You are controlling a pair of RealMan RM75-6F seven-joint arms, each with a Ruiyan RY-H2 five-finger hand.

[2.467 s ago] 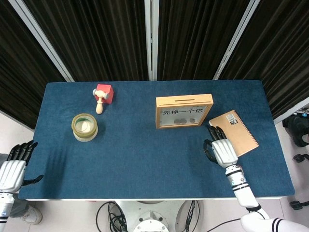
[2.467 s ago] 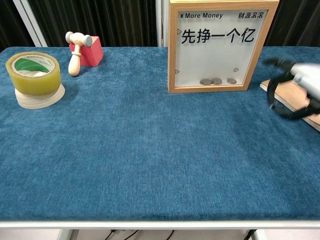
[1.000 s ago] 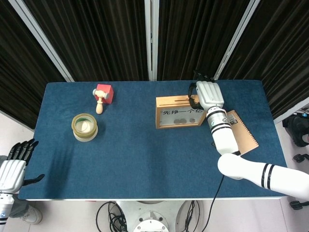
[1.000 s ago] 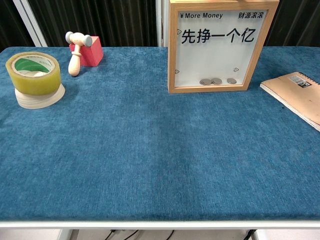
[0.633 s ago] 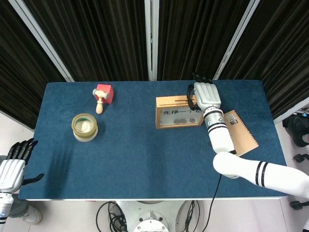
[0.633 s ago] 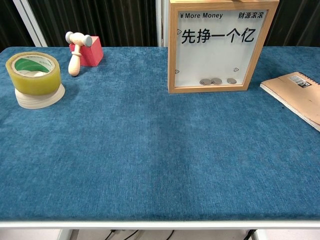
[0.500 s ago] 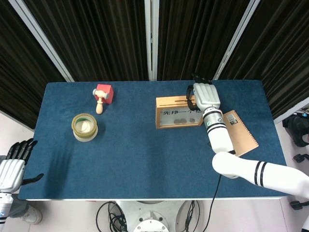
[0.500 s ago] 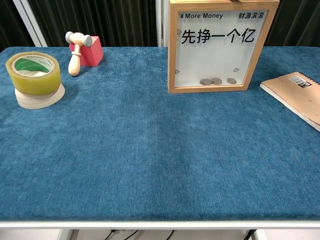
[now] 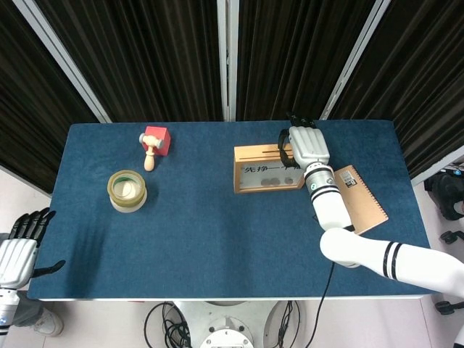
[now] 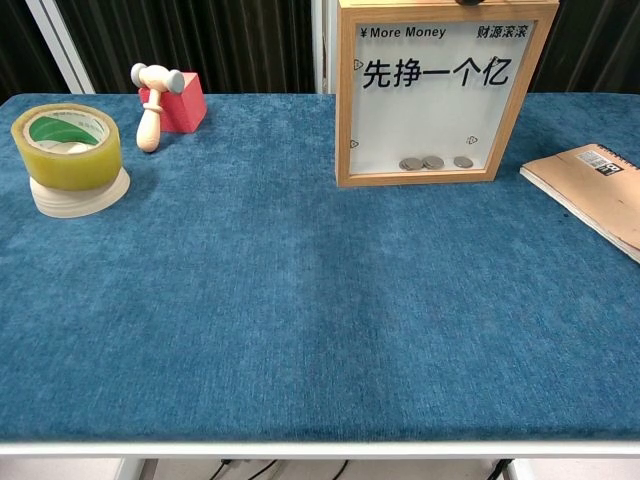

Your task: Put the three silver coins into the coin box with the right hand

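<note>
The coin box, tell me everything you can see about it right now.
The coin box is a light wooden frame with a clear front pane, standing upright on the blue table cloth. The pane carries the print "More Money" and large Chinese characters. Three silver coins lie along its inside bottom. In the head view, a slot runs along its top edge and the right robot hand is over its right top corner; contact cannot be confirmed. A brown notebook lies apart, to its right.

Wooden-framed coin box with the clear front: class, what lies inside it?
Three silver coins lie along the bottom of the coin box, behind its clear front. In the head view, the box's upper right corner is covered by the right hand.
</note>
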